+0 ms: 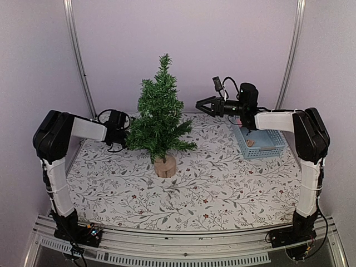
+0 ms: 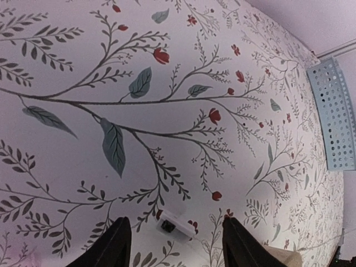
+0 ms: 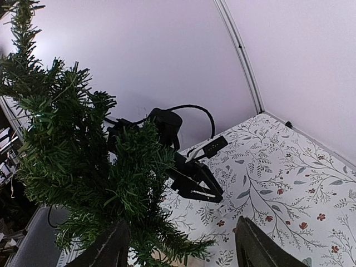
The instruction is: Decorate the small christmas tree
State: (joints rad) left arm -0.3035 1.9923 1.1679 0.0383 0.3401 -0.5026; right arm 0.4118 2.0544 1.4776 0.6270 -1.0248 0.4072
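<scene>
The left arm [image 1: 83,129] and right arm [image 1: 278,120] are alike: smooth white links joined by bulky, rounded black housings. The right hand [image 1: 200,105] is black, with two tapering fingers [image 3: 114,250]. Above and just behind it a small black camera [image 1: 218,84] sits on a bracket, fed by a looping black cable [image 1: 231,83]. The left hand [image 2: 175,219] is black too, and behind it a thin cord [image 3: 192,108] arches from a round black wrist housing.

From above, the small christmas tree [image 1: 160,117] partly hides the left hand [image 2: 177,242].
</scene>
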